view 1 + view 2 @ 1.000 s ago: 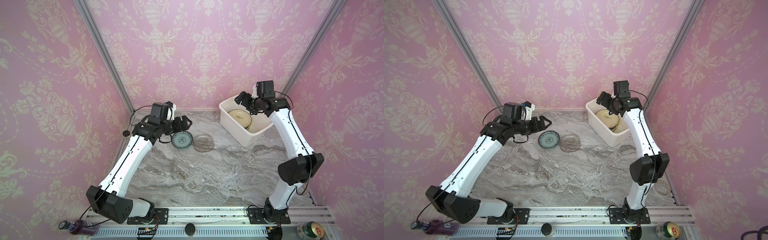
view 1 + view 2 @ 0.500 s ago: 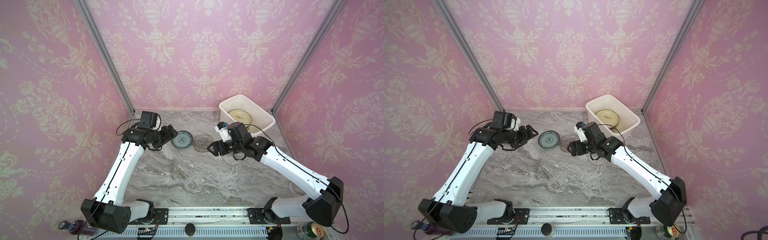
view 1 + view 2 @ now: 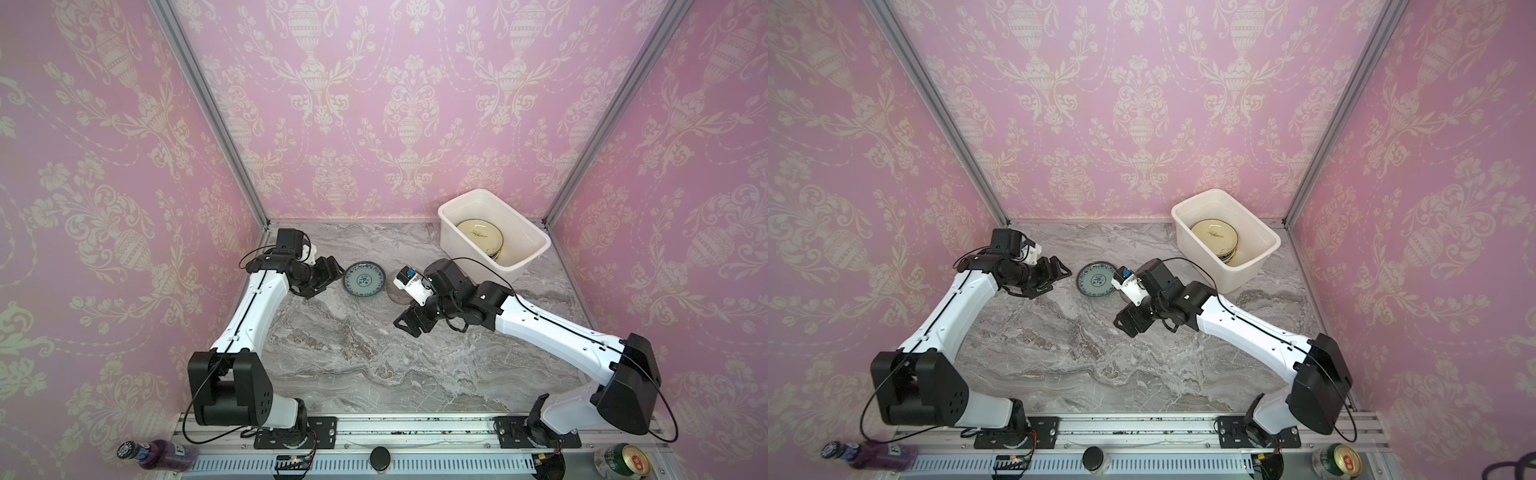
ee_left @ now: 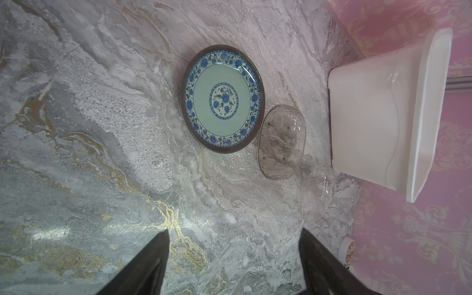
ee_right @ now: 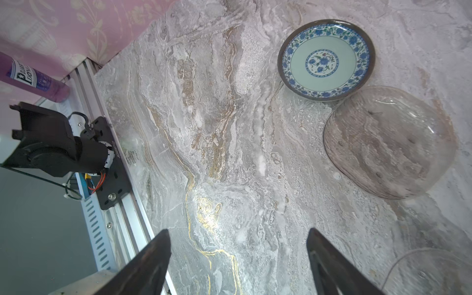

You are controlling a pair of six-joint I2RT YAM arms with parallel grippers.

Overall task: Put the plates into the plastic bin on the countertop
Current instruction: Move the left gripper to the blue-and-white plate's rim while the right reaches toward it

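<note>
Right of centre in a top view, the bin (image 3: 1250, 270) holds a pale yellow plate (image 3: 480, 235) atop others, count unclear; on the desk (image 3: 353, 353) lie one teal plate (image 3: 365, 281) and one smoky glass plate (image 5: 388, 143); left gripper (image 4: 233, 260) and right gripper (image 5: 238, 260) are spread, empty

We reckon this is a robot test booth in a lab, dressed up like a home. The pink damask wallpaper (image 3: 407, 104) is flat panels between bare aluminium posts (image 3: 208, 104). The marble-look countertop (image 3: 353, 353) ends at a metal rail (image 3: 415, 428) with the left arm (image 3: 249, 316) and right arm (image 3: 552, 332) bolted on. A purple bottle (image 3: 162, 454) and drink can (image 3: 621, 459) sit beside it.
</note>
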